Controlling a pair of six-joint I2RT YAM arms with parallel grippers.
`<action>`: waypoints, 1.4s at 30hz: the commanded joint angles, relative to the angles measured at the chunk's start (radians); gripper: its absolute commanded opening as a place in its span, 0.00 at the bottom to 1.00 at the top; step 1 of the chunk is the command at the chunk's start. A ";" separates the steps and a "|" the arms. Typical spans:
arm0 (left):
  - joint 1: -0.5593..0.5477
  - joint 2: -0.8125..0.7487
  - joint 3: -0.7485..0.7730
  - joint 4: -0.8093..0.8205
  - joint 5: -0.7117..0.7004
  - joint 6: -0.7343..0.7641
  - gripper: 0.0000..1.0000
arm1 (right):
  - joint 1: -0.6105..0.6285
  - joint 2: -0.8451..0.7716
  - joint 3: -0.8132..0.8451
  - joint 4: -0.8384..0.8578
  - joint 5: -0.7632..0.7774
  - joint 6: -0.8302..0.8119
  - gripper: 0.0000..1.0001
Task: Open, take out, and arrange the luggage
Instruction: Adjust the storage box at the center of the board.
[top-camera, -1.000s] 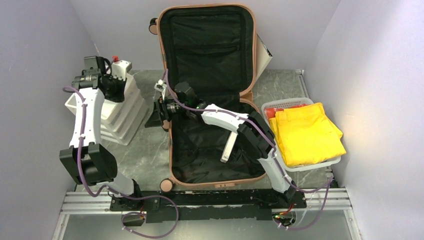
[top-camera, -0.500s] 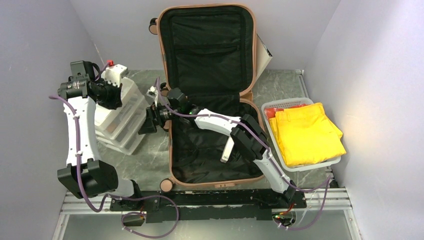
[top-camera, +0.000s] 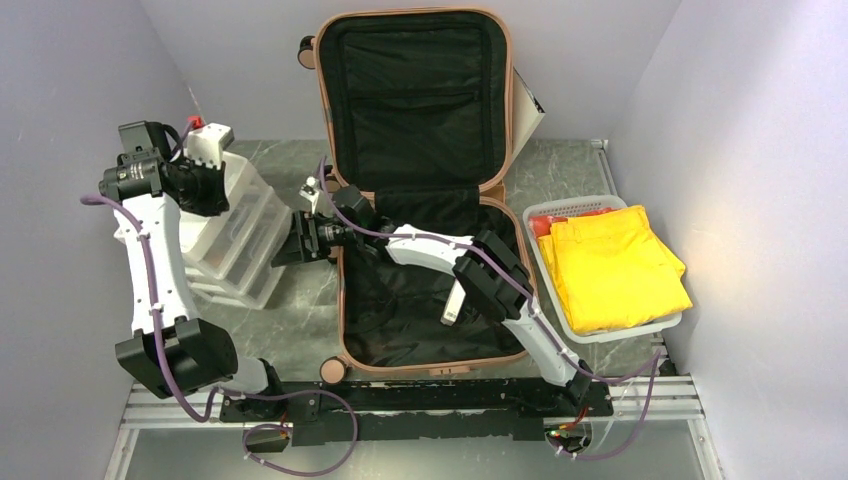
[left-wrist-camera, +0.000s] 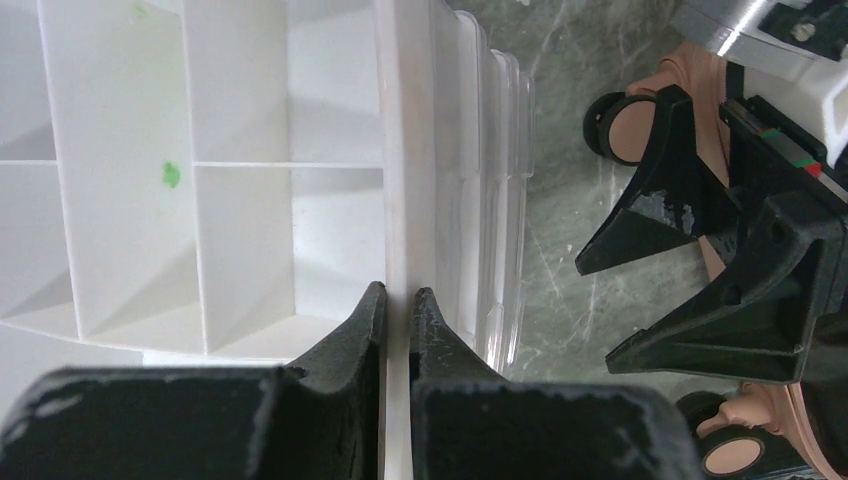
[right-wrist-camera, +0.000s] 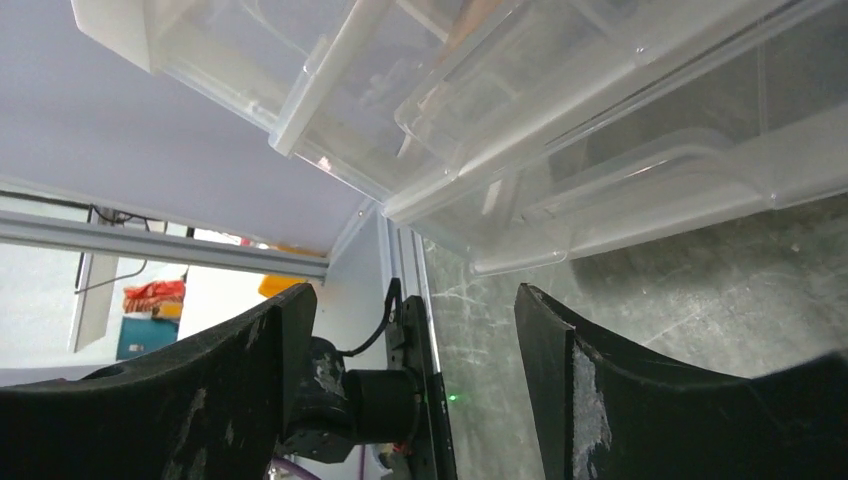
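The luggage (top-camera: 430, 300) lies open mid-table, a salmon-pink shell with black lining, its lid (top-camera: 415, 90) leaning on the back wall. Two black wheels show in the left wrist view. My left gripper (left-wrist-camera: 397, 295) is shut on the white rim of a clear plastic drawer organizer (top-camera: 235, 240), which stands left of the luggage; the same gripper (top-camera: 212, 190) is at the organizer's top. My right gripper (top-camera: 292, 245) reaches over the luggage's left edge. It is open beside the organizer's clear drawers (right-wrist-camera: 560, 130), and this gripper (right-wrist-camera: 415, 330) holds nothing.
A white basket (top-camera: 640, 330) with folded yellow clothes (top-camera: 615, 265) sits right of the luggage. A white oblong thing (top-camera: 455, 300) lies in the luggage's base. Grey walls close in left, right and behind. The table (left-wrist-camera: 560, 230) is green marble.
My left arm has swung left, dragging and tilting the organizer with it. My right gripper has followed to the left, staying open beside the organizer.
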 joint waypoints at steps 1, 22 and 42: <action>0.035 -0.033 0.051 0.116 0.003 -0.029 0.05 | 0.019 0.018 0.047 0.034 0.047 0.040 0.78; 0.145 -0.008 0.059 0.113 0.171 -0.105 0.05 | -0.022 0.252 0.241 0.384 0.068 0.305 0.78; 0.167 -0.001 0.061 0.166 0.125 -0.176 0.05 | -0.006 0.263 0.400 0.002 0.145 0.219 0.77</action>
